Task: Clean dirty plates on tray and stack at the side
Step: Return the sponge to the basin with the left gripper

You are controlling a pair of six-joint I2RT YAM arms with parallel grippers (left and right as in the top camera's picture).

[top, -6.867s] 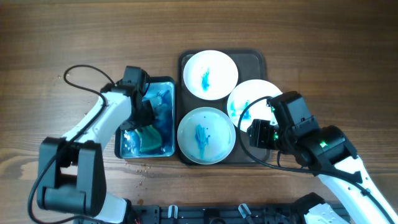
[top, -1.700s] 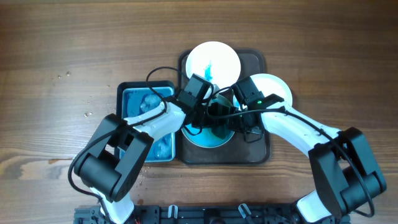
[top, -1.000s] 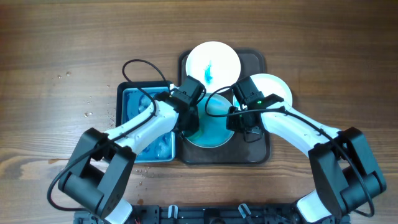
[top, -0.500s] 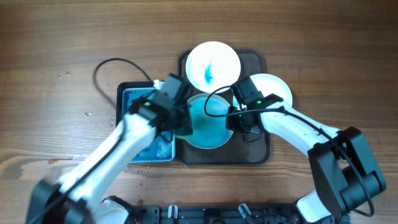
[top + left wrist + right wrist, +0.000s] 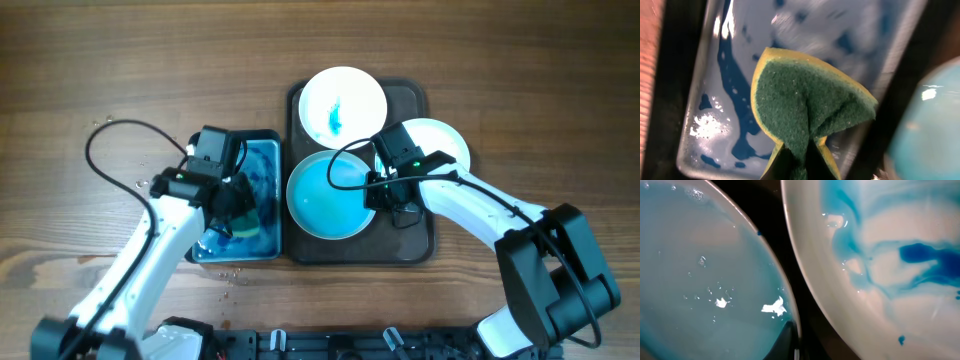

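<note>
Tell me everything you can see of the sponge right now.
The sponge is yellow foam with a dark green scouring face. It is folded, its lower end pinched in the shut left tool, the green face toward the wrist camera. It sits over the basin of blue water, left of the tray; whether it dips into the water I cannot tell. Only the tool visibly touches it.
</note>
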